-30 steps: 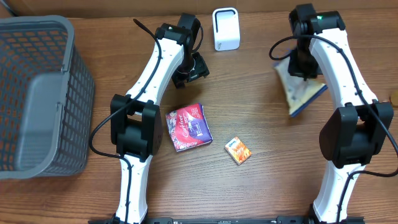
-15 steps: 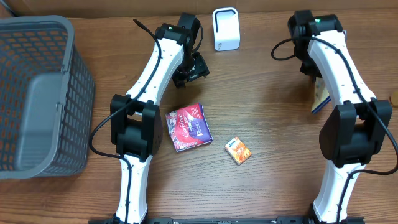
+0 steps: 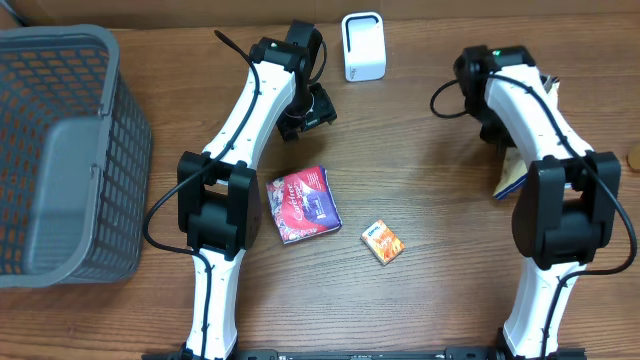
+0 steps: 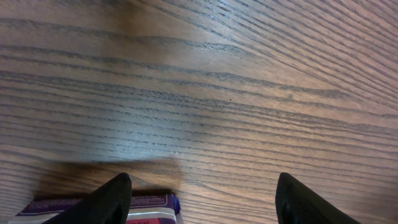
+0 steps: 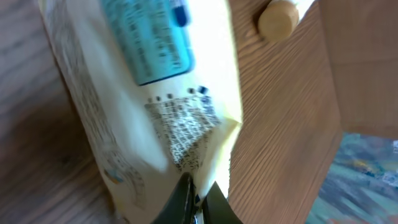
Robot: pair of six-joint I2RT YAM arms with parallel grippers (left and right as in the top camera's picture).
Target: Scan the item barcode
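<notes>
My right gripper (image 5: 199,200) is shut on the lower edge of a pale yellow packet (image 5: 149,93) with a blue label and a patch of small black print. From overhead only a thin slice of that packet (image 3: 511,174) shows beside the right arm, blue edge down. The white scanner (image 3: 362,47) stands at the table's back, well left of the packet. My left gripper (image 4: 202,200) hangs open over bare wood, just beyond the end of a red and purple packet (image 4: 152,204). That packet (image 3: 301,204) lies flat in the middle.
A grey mesh basket (image 3: 60,150) fills the left side. A small orange box (image 3: 382,242) lies front centre. A round wooden knob (image 5: 278,17) sits near the table's right edge (image 3: 634,157).
The right arm has turned the yellow packet, now mostly hidden under the arm, and carried it right and nearer the front. The left arm has not moved.
</notes>
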